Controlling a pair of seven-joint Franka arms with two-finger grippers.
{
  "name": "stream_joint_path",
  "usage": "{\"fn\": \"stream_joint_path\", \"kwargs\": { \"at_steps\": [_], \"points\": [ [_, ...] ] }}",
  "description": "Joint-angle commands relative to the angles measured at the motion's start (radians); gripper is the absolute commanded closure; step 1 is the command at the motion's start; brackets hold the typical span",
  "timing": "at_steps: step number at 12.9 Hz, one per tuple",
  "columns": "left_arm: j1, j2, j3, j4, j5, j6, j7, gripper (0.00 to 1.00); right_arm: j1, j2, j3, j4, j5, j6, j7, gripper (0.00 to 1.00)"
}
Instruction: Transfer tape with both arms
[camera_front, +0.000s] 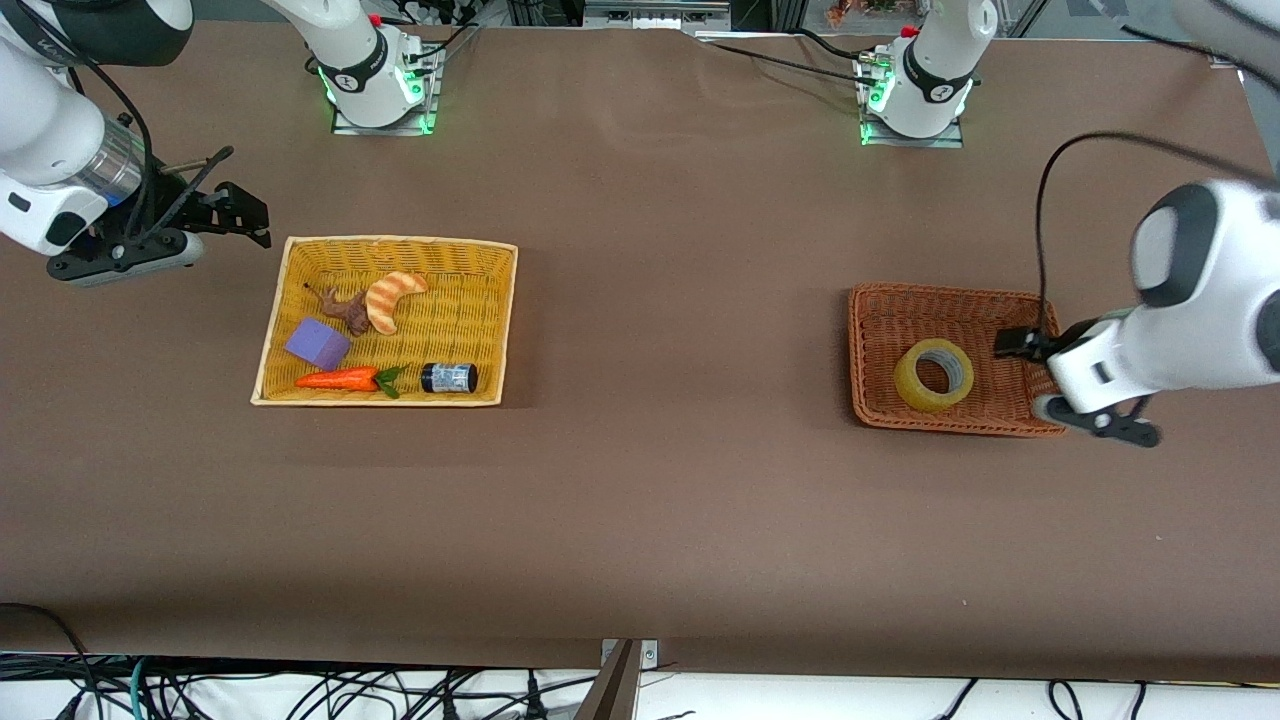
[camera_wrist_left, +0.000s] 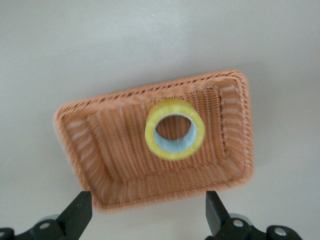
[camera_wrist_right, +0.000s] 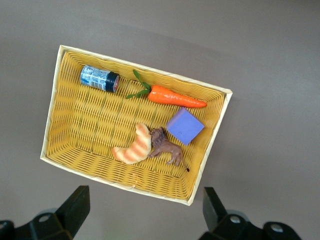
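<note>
The tape (camera_front: 908, 385), a pale-yellow ring, lies flat in a brown wicker basket (camera_front: 866, 350) toward the left arm's end of the table. In the left wrist view the tape (camera_wrist_left: 150, 132) sits mid-basket (camera_wrist_left: 100, 150). My left gripper (camera_front: 1022, 345) hangs open and empty over the basket's edge at that end, apart from the tape; its open fingers show in the left wrist view (camera_wrist_left: 148, 212). My right gripper (camera_front: 235, 212) is open and empty in the air, over the table beside the yellow basket (camera_front: 480, 300), as its wrist view (camera_wrist_right: 145, 210) shows.
The yellow basket (camera_wrist_right: 75, 130) holds a dark blue-labelled jar (camera_front: 449, 377), a carrot (camera_front: 340, 379), a purple block (camera_front: 318, 343), a croissant (camera_front: 390, 298) and a brown animal figure (camera_front: 345, 310). Brown table surface lies between the two baskets.
</note>
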Motion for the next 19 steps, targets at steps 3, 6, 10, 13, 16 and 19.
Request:
{"fn": "stream_joint_path", "kwargs": {
  "at_steps": [3,6,10,13,16,19],
  "points": [
    [-0.066,-0.15,0.005,0.029,0.0,-0.081,-0.271,0.0,-0.003,-0.036,0.003,-0.03,-0.015,0.018,0.001,0.0],
    [-0.063,-0.291,0.035,0.0,-0.009,-0.081,-0.262,0.0,-0.003,-0.036,0.005,-0.027,-0.019,0.025,-0.001,0.0],
    [-0.066,-0.371,0.039,-0.14,-0.084,-0.087,-0.268,0.0,-0.003,-0.036,0.008,-0.022,-0.035,0.032,-0.001,0.0],
    [-0.066,-0.325,0.022,-0.154,-0.096,-0.082,-0.261,0.0,-0.003,-0.035,0.008,-0.022,-0.036,0.032,-0.002,0.0],
    [-0.063,-0.316,0.019,-0.168,-0.086,-0.056,-0.258,0.0,-0.003,-0.033,0.009,-0.021,-0.036,0.033,-0.005,0.0],
    [-0.055,-0.314,0.019,-0.162,-0.086,-0.056,-0.251,0.0,-0.001,-0.032,0.015,-0.019,-0.031,0.033,-0.01,0.0]
  ]
}}
